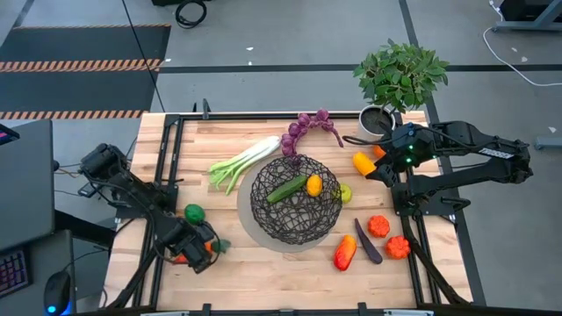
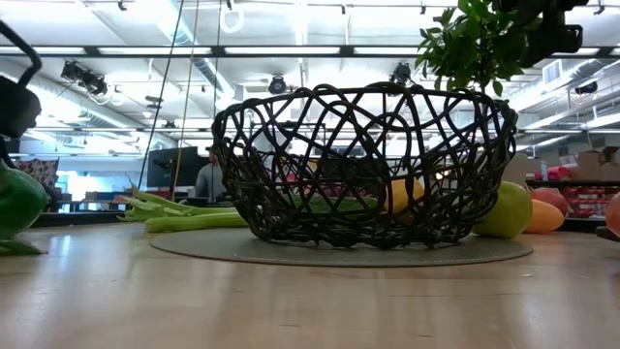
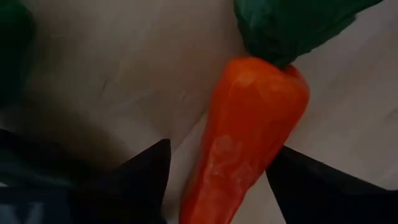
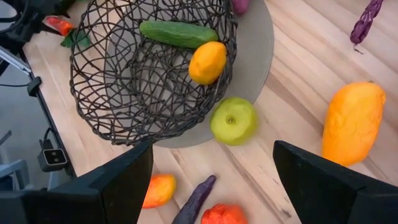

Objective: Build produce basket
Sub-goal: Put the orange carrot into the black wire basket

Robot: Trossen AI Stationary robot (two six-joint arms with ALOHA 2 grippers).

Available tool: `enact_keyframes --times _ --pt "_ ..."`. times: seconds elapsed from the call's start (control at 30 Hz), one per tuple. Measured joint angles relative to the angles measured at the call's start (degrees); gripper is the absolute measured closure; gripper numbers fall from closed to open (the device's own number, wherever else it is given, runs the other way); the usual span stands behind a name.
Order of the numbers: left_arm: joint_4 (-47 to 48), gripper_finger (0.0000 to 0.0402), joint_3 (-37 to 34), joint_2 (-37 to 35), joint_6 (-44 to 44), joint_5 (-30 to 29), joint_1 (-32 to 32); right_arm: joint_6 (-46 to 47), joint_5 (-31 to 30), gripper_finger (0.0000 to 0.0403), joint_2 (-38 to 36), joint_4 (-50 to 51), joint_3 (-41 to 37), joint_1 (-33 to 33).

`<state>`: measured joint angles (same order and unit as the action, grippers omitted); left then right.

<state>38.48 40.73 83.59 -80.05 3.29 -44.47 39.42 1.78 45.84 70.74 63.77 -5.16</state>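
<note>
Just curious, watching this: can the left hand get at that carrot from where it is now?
Probably yes. The left hand is right over the carrot, its open fingers either side of it on bare wood, with nothing else between them.

Colour rundown: the basket [image 1: 295,200] is dark brown-black woven wire on a pale grey round base. Inside it, a green cucumber [image 1: 287,189] and a yellow-orange lemon [image 1: 313,184]. The carrot [image 3: 249,130] is bright orange with a dark green top. The leek [image 1: 244,161] fades from white to light green, the grapes [image 1: 307,127] are purple. There's a yellow-green apple [image 4: 233,121], a dark purple aubergine [image 1: 368,242] and a deep green pepper [image 1: 194,212]. The surface [image 1: 263,281] is pale wood with visible plank stripes.
</note>
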Motion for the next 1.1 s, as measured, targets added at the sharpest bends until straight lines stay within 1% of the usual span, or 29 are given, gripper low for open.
enact_keyframes --times 0.13,0.3,0.4,0.53,0.73,0.87,1.1 --pt "-1.31 0.0172 0.0 0.0 0.16 -0.39 0.69 -0.39 -0.02 0.0068 0.0 0.0 0.0 -0.01" --pt "-2.54 0.0242 0.0 0.0 -0.33 -2.56 2.01 -0.58 -0.04 0.0068 -0.01 -0.02 0.0 -0.01" --pt "-4.87 0.0282 0.0 0.0 -0.31 -3.03 3.15 -0.65 -0.04 0.0068 0.0 -0.02 -0.02 -0.01" --pt "-7.5 0.0286 0.75 0.02 -0.33 -3.17 4.53 -2.0 -0.03 0.0068 -0.01 -0.02 0.0 0.0" --pt "-5.68 0.0286 6.04 0.02 0.08 -3.29 6.84 -4.25 -0.07 0.0068 -0.02 -0.04 -0.02 0.0" --pt "-0.9 0.0286 12.87 0.03 2.88 -4.84 8.62 -5.56 -0.32 0.0068 0.0 -0.05 0.0 0.01" --pt "13.69 0.0287 28.26 0.03 9.39 -11.02 13.36 -6.64 -0.87 0.0068 -0.01 -0.73 0.0 -0.01"
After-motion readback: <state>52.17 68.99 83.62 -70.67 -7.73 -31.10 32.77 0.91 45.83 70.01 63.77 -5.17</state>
